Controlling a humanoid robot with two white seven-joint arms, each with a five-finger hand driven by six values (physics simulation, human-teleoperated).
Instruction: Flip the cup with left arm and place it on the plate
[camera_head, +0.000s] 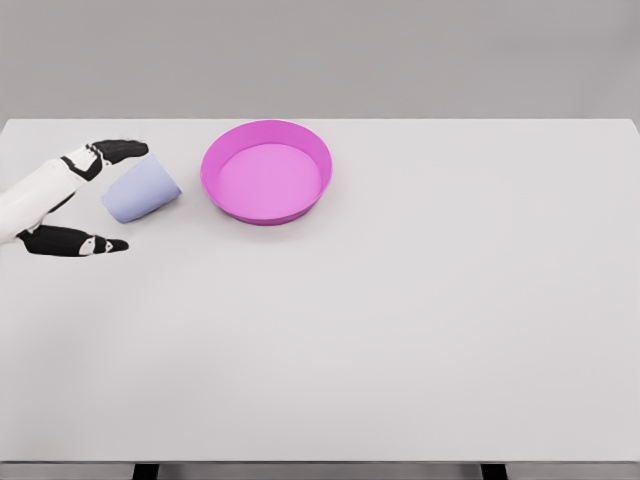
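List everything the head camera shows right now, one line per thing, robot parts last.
cup: one, pale lavender-blue, lying tilted on its side at the table's far left, left of the plate and apart from it.
plate: one, magenta with a raised rim, far centre-left of the table, nothing in it.
table: one, white, fills most of the view; two dark legs show at the bottom edge.
left hand: one, white with black fingers, comes in from the left edge; the fingers are spread around the cup, one above it and one below, not closed on it.
right hand: not in view.
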